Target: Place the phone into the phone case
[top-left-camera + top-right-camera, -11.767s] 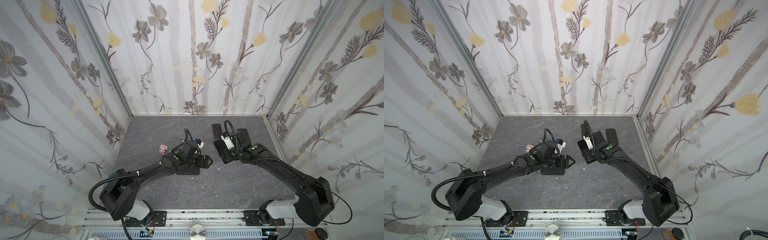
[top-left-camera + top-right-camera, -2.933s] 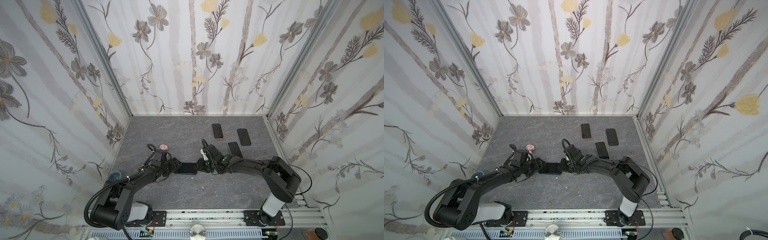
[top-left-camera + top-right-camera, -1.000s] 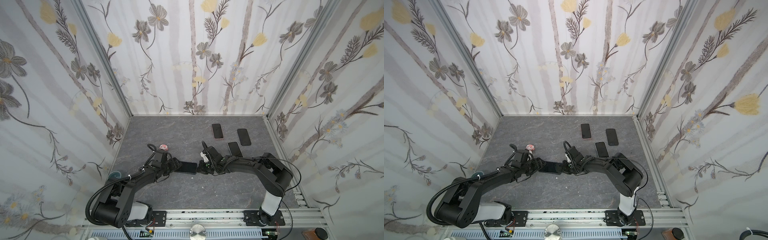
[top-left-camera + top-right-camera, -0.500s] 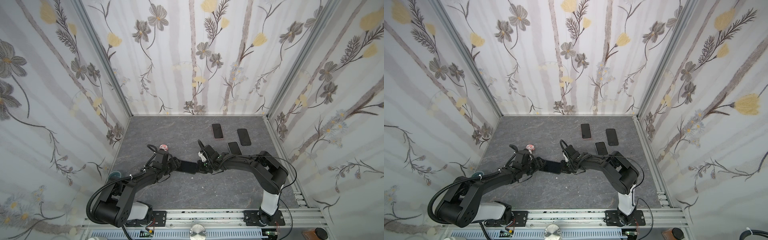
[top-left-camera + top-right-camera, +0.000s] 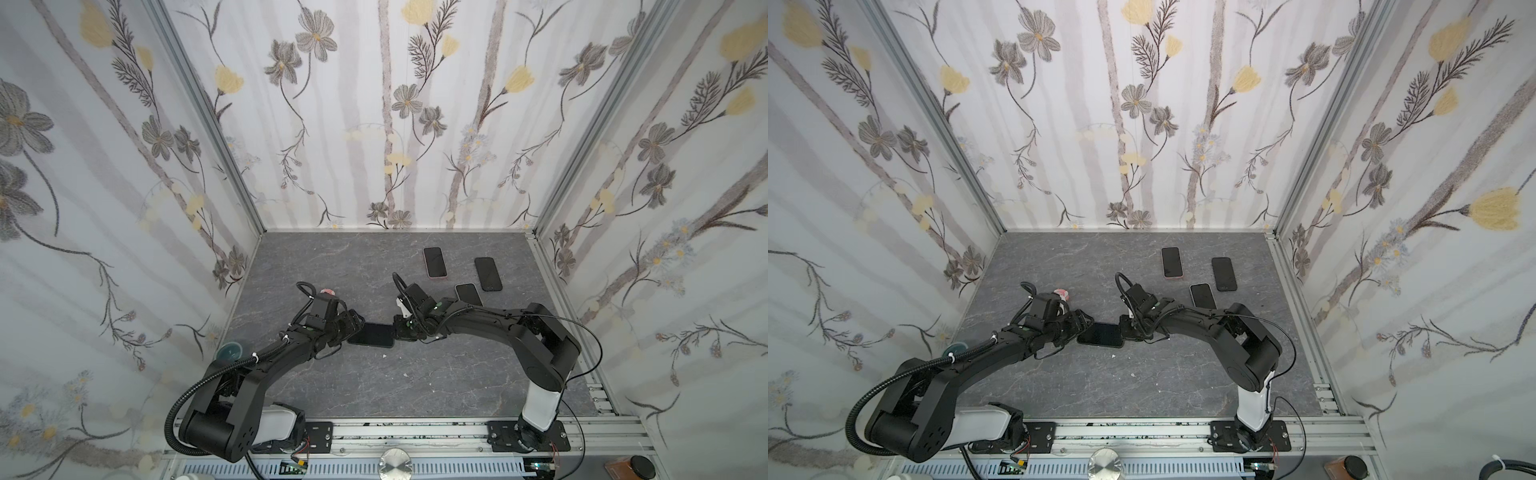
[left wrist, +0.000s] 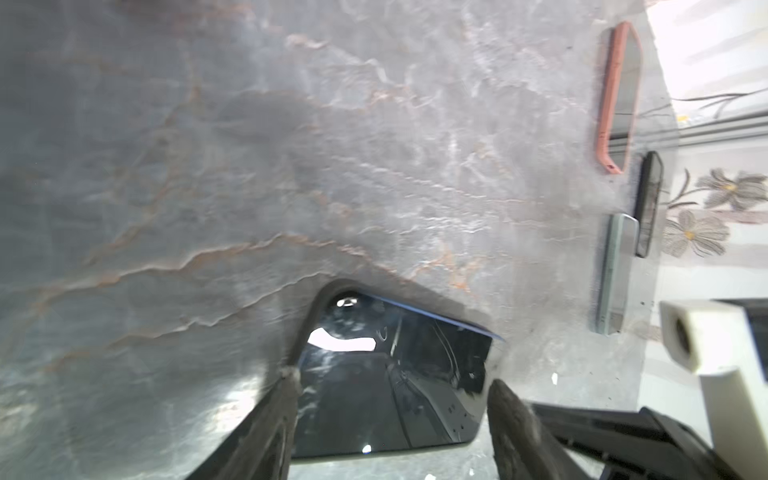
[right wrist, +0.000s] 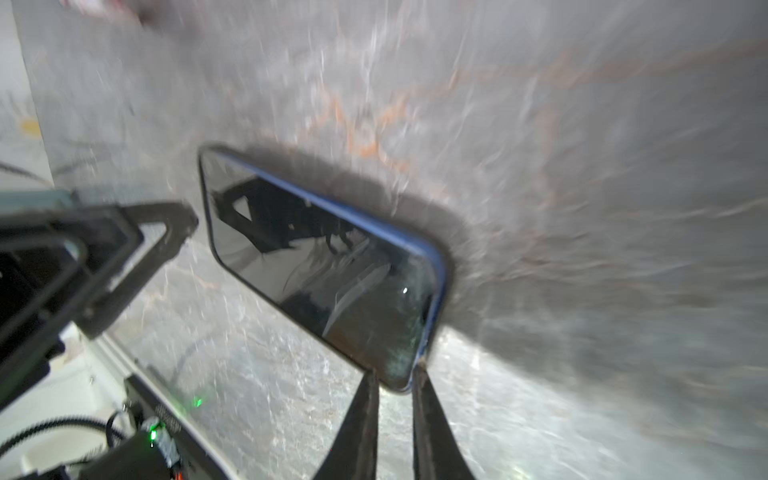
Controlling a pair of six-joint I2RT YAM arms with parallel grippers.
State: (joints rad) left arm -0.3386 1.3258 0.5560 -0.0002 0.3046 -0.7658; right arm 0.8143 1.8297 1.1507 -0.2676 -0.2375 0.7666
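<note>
Right wrist: right claw (image 7: 395, 372) flanks phone (image 7: 324, 266) corner.

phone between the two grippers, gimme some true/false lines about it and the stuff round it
1. The phone lies on the table between the two arms. True.
2. It lies screen down. False: its glossy dark screen faces up.
3. The left gripper has its fingers on either side of the phone. True.
4. The right gripper hangs high, well away from the phone. False: its fingers are at a corner of the phone.
5. It is the only phone on the table. False: a pink-rimmed phone, a dark phone and a pale-rimmed phone lie further back.
</note>
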